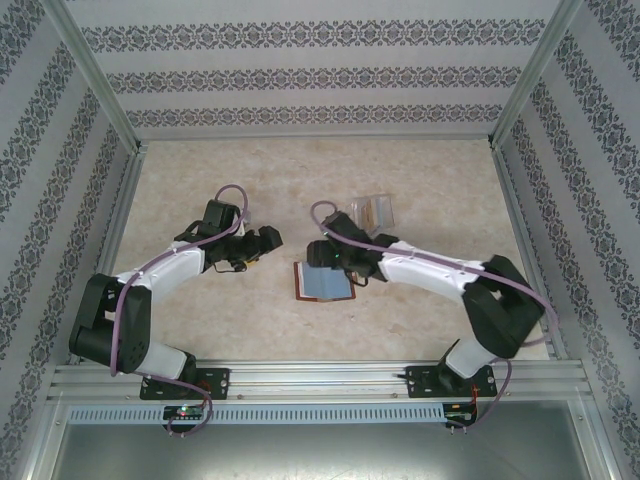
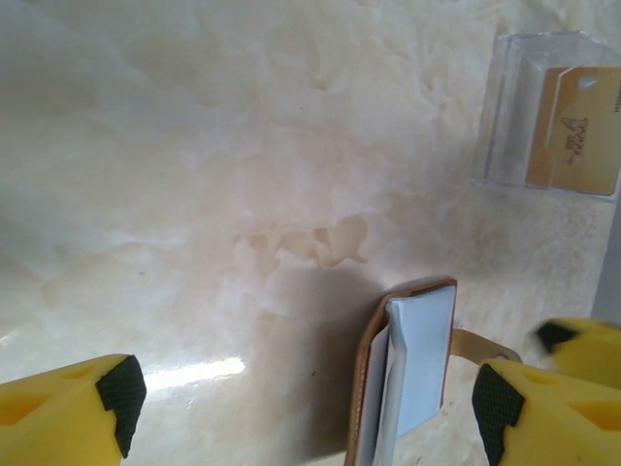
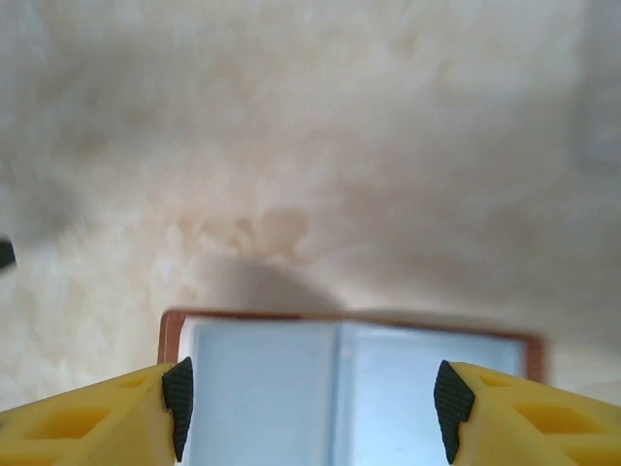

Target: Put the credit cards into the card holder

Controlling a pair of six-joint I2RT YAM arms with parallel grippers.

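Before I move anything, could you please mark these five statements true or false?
1. The card holder lies open on the table. True.
2. The clear box is empty. False: a yellow-orange card sits inside it.
3. The left gripper is shut on a card. False: its jaws stand wide apart with nothing between them.
4. A blue-grey lining shows in the open card holder. True.
5. The clear box lies nearer the arm bases than the card holder does. False: it lies farther out, beyond the card holder.
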